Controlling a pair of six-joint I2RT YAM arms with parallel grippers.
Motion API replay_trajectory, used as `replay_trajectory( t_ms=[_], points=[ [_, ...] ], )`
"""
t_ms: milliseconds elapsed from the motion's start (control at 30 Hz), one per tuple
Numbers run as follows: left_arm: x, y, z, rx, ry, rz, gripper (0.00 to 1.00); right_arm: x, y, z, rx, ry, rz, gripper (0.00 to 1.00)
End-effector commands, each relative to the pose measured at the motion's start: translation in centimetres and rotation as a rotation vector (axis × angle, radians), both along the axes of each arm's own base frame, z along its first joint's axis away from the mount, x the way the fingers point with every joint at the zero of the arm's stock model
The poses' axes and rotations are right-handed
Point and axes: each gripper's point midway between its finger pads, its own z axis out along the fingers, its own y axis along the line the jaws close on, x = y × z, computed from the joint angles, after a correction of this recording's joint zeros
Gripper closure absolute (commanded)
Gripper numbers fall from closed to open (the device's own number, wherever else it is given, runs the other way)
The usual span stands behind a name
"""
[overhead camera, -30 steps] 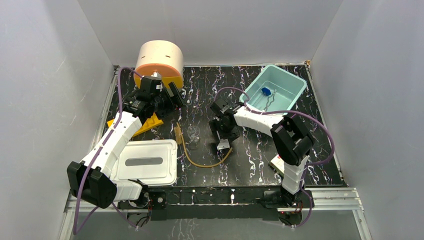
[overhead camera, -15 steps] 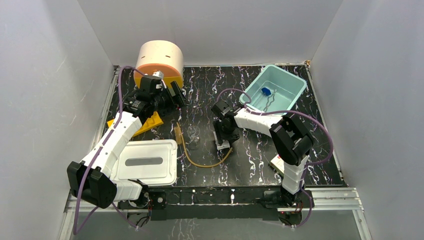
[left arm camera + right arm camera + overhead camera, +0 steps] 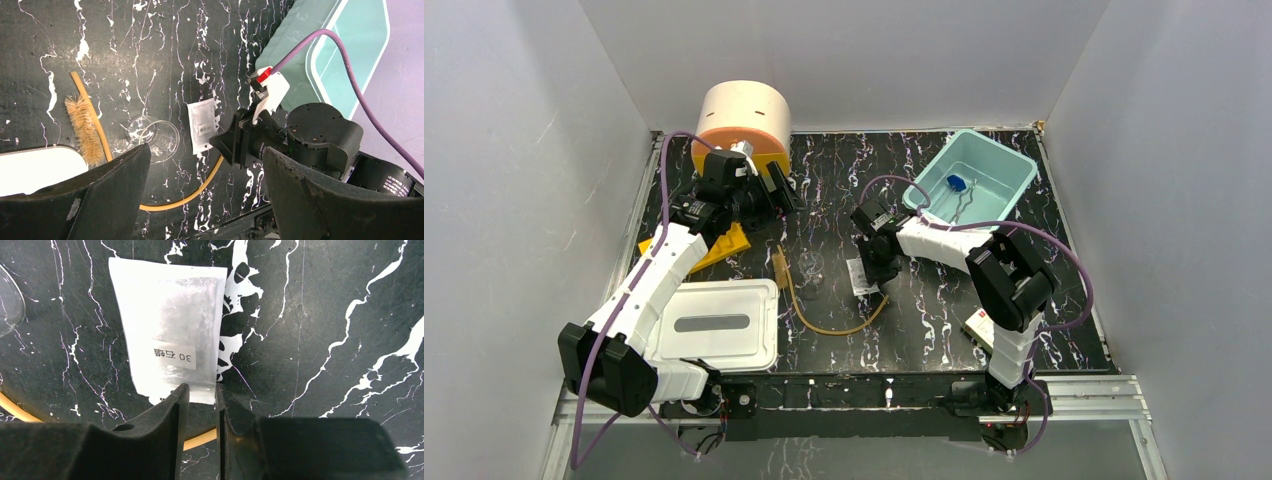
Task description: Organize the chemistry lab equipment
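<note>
The clear packet [image 3: 167, 350] lies flat on the black marble table, with a small printed label on it. My right gripper [image 3: 202, 390] points down at the packet's lower right corner. Its jaws are narrowed to a slit, and the packet's edge sits between the fingertips [image 3: 180, 395]. From above, the packet [image 3: 861, 277] shows just left of the right gripper [image 3: 871, 272]. The tiny glass flask [image 3: 811, 268] and the amber hose [image 3: 824, 325] lie to its left. My left gripper [image 3: 205, 165] hangs wide open and holds nothing, above the table near the back left [image 3: 779, 190].
A teal bin [image 3: 1014, 165] at the back right holds a blue-tipped piece [image 3: 957, 183] and a wire clamp [image 3: 969, 200]. A cream and orange round container [image 3: 744, 115] stands at the back left, with a yellow rack [image 3: 724, 248] in front of it. A white lid [image 3: 714, 322] lies near left, and a brush [image 3: 82, 127] lies by the hose.
My right gripper has drawn its jaws from wide apart to a narrow slit and shifted slightly back over the packet's edge. The left arm has barely moved.
</note>
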Motion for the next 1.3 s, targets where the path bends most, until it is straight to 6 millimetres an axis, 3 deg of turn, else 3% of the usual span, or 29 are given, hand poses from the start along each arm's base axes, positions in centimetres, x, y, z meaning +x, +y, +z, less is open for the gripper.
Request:
replay_trajectory(
  t_ms=[0, 100, 200, 433, 567, 767, 933, 1033, 1267],
  points=[
    [-0.1, -0.4, 1.2, -0.028, -0.027, -0.028, 0.18, 0.9, 0.4, 0.3, 0.019, -0.042, -0.006, 0.63],
    [-0.1, -0.3, 1.3, -0.026, -0.032, -0.026, 0.18, 1.4, 0.5, 0.3, 0.006, -0.050, -0.001, 0.50],
    [0.0, -0.3, 1.4, -0.023, -0.038, -0.024, 0.18, 2.1, 0.9, 0.5, 0.003, -0.058, 0.011, 0.44],
    [0.1, -0.1, 1.6, -0.018, -0.046, -0.014, 0.18, 3.3, 1.6, 0.7, -0.005, -0.075, 0.006, 0.43],
    [0.1, -0.1, 1.6, -0.017, -0.046, -0.012, 0.18, 3.4, 1.7, 0.1, -0.022, -0.060, -0.004, 0.51],
    [-0.1, 0.0, 1.6, -0.017, -0.046, -0.011, 0.18, 2.9, 0.8, -1.0, -0.051, -0.044, -0.041, 0.75],
    [-0.2, 0.0, 1.4, -0.023, -0.040, -0.013, 0.18, 3.3, 0.9, 0.1, -0.034, -0.080, -0.057, 0.87],
    [-0.3, -0.2, 1.3, -0.030, -0.032, -0.016, 0.18, 3.8, 1.2, 1.1, -0.011, -0.110, -0.062, 1.00],
    [-0.5, -0.3, 1.1, -0.039, -0.018, -0.020, 0.18, 4.7, 1.2, 3.3, 0.049, -0.150, -0.102, 1.00]
  ],
)
